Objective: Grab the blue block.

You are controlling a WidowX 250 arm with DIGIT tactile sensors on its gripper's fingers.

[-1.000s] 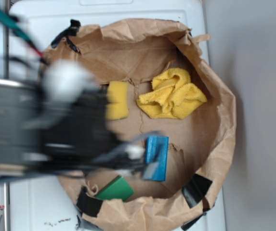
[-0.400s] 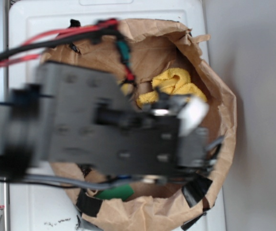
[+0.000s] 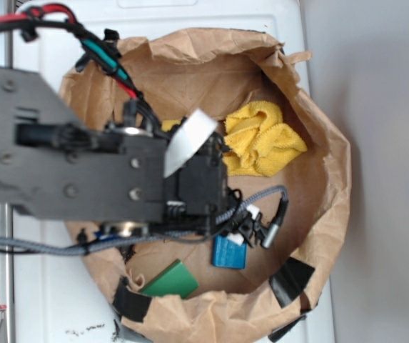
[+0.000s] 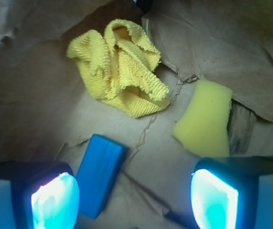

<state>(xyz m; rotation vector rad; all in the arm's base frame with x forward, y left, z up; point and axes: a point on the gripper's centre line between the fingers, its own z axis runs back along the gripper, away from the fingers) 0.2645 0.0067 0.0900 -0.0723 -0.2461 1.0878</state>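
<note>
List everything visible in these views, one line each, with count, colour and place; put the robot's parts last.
blue block: one, bright blue, on the paper beside the left finger, not between the fingers.
yellow sponge: one, yellow, flat on the paper, right of the block in the wrist view.
yellow cloth: one, yellow, crumpled, beyond the block.
green block: one, green, near the paper's edge.
brown paper: one, brown, crumpled into a nest, taped to a white surface.
end effector: one, open, above the paper.
</note>
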